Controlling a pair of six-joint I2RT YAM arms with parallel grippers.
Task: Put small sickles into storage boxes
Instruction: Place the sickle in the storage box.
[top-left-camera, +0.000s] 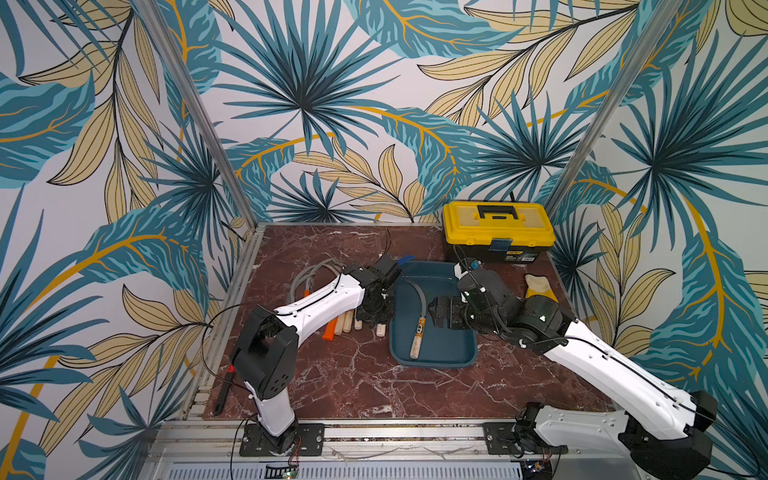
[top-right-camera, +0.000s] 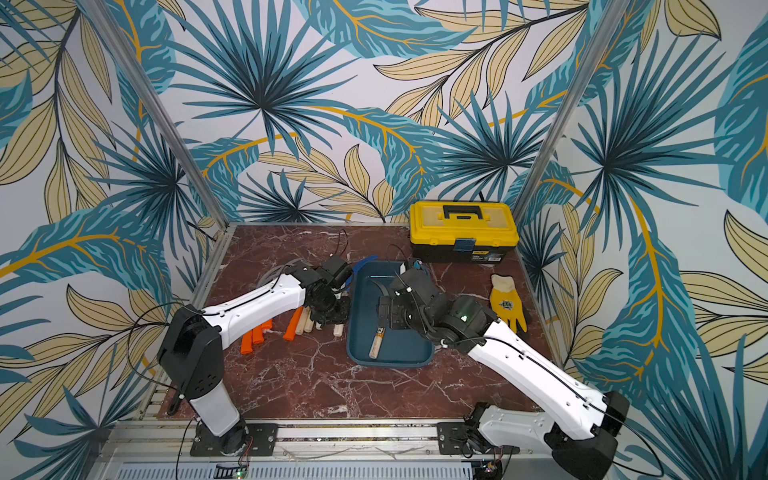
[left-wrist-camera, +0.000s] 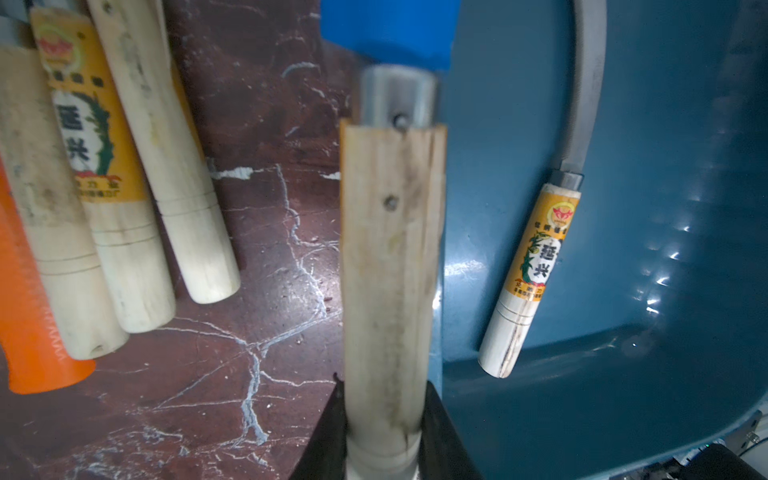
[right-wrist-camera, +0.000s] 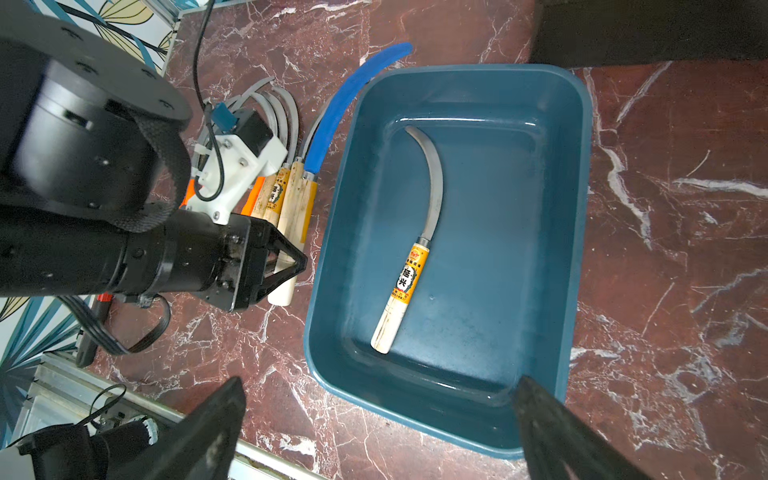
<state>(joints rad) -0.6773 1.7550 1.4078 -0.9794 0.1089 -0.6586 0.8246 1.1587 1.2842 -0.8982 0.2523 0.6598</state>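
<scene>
Overhead, left fingers (left-wrist-camera: 444, 444) hide the blue-bladed sickle (left-wrist-camera: 390, 270) handle they clamp; right fingers (right-wrist-camera: 212, 428) gape empty.

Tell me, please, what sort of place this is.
Probably a staged robot test cell, not a real workshop: leaf-print wall panels on aluminium posts enclose a marble-look tabletop, with two arms bolted to its front rail.

tray (right-wrist-camera: 552, 232) floor mostly free beside one sickle (right-wrist-camera: 428, 232), right gripper (right-wrist-camera: 380, 377) above it, left gripper (left-wrist-camera: 384, 419) holding blue-bladed sickle (right-wrist-camera: 323, 137) just beside tray
</scene>
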